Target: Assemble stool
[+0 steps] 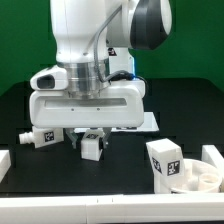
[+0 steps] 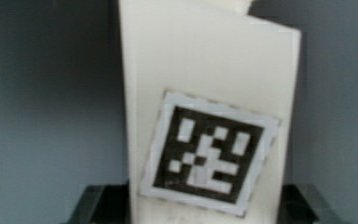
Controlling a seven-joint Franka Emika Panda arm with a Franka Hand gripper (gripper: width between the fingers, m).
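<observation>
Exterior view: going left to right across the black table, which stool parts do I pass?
White tagged plastic leg lying down → gripped white plastic leg, in the gripper → upright white tagged plastic leg → round white plastic seat ring.

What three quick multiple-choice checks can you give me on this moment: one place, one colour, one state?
1. In the exterior view, where is the seat ring?
A) far left
B) directly under the arm
C) lower right

2. What colour is the table surface?
A) black
B) white
C) wood brown

3. How do the jaws stand?
A) open and empty
B) shut on a tagged leg
C) out of sight in both views

Answers:
1 C: the seat ring lies by the exterior view's right edge, near the front.
2 A: the table around the parts is black.
3 B: the wrist view shows the tagged leg clamped between the jaws.
</observation>
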